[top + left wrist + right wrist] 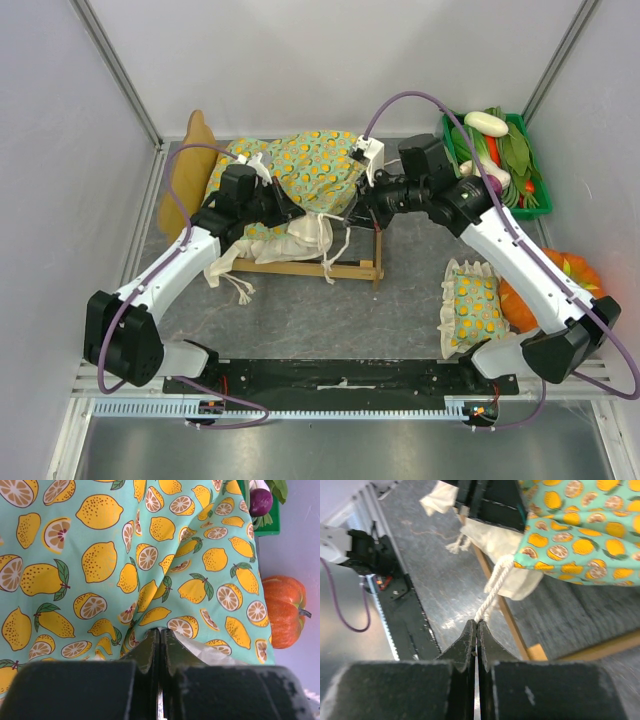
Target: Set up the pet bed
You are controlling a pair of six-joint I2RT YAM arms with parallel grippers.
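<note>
The pet bed (305, 268) is a small light-wood frame with its tall headboard (184, 178) at the left. A green citrus-print blanket (315, 165) with cream lining is bunched over it. My left gripper (288, 212) is shut on a fold of the blanket (100, 560), its jaws (159, 630) pressed together at the fabric's edge. My right gripper (363, 205) is shut on the blanket's white twisted cord (492, 590), and the cord runs taut up from the fingertips (477, 623). The bed's wood rail (510, 620) and dark base (580, 615) lie below.
A matching ruffled pillow (470, 305) lies at the right front beside an orange pumpkin (580, 275). A green crate of vegetables (500, 160) stands at the back right. Loose cream cords (235, 285) trail onto the table in front of the bed.
</note>
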